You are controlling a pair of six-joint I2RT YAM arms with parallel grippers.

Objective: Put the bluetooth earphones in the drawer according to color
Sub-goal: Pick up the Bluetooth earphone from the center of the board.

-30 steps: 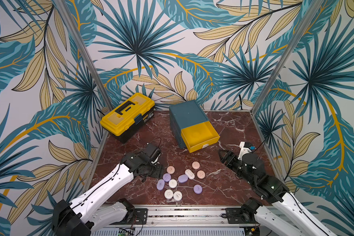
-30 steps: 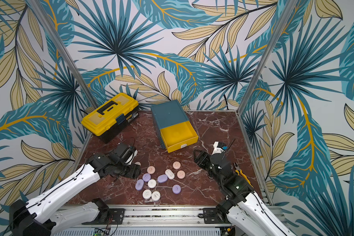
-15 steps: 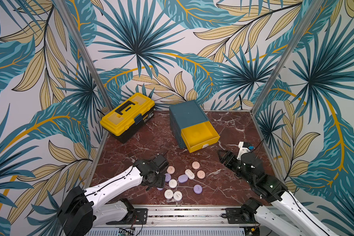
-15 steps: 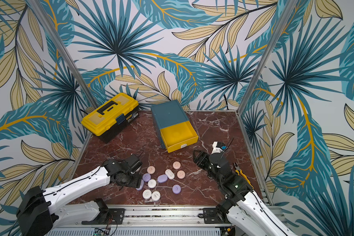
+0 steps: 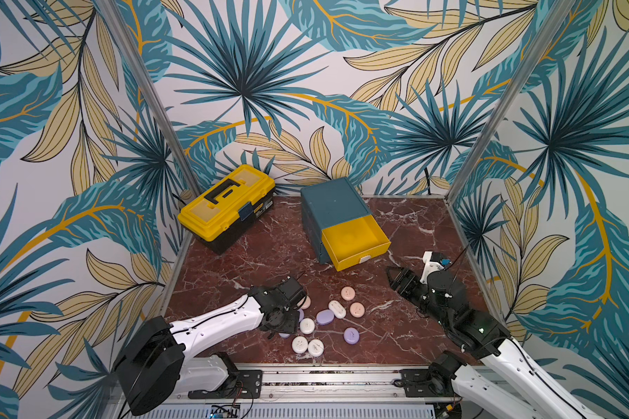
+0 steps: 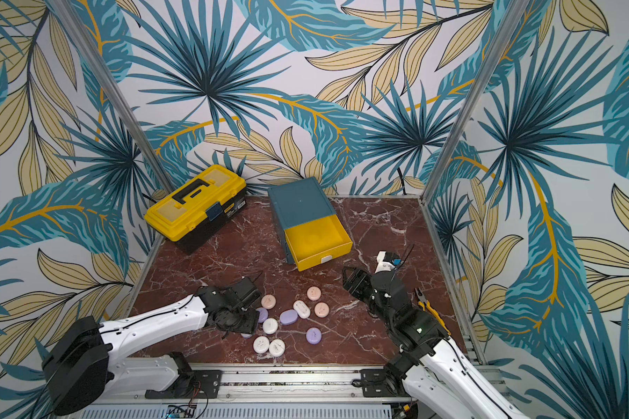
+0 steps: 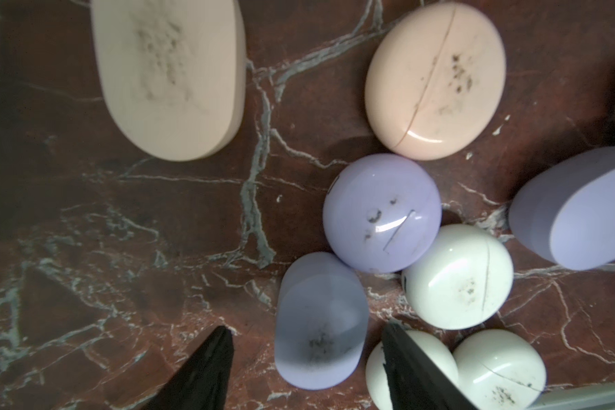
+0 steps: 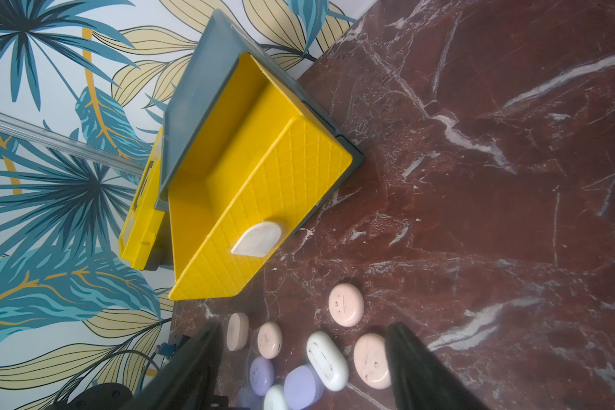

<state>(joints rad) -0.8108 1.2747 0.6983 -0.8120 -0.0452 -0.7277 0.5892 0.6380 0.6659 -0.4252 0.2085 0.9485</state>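
- Pickup is looking like the step in hand: the left gripper [image 7: 304, 335] is hanging low over the left edge of the bluetooth earphones [image 5: 336, 310], which are lying clustered on the bench [image 5: 269, 261]. Its jaws are standing apart and straddling one lilac case [image 7: 320, 319].
- One finger is standing over bare marble, clear of that case. The other is sitting just beside it and overlapping a white case [image 7: 375, 372]. Shifting slightly toward the bare side before closing is probably safer, so the white one is not getting pinched too.
- A round lilac case [image 7: 382, 213] is touching the target's far end, and a second white case [image 7: 457, 277] is crowding in beside it. Lifting straight up is likely to disturb them least.
- The case is looking smooth and rounded, so gripping squarely across its middle is advisable.
- The right gripper [image 5: 394, 277] is hovering with jaws apart and empty, to the right of the cluster and the drawer [image 5: 333, 201].
- The yellow top drawer [image 5: 353, 237] is standing pulled out and empty, well apart from the cluster, with open marble running between them.
- The yellow toolbox [image 5: 229, 206] is sitting at the back left, off that path; the right arm is standing to the right, clear of the drawer's front.
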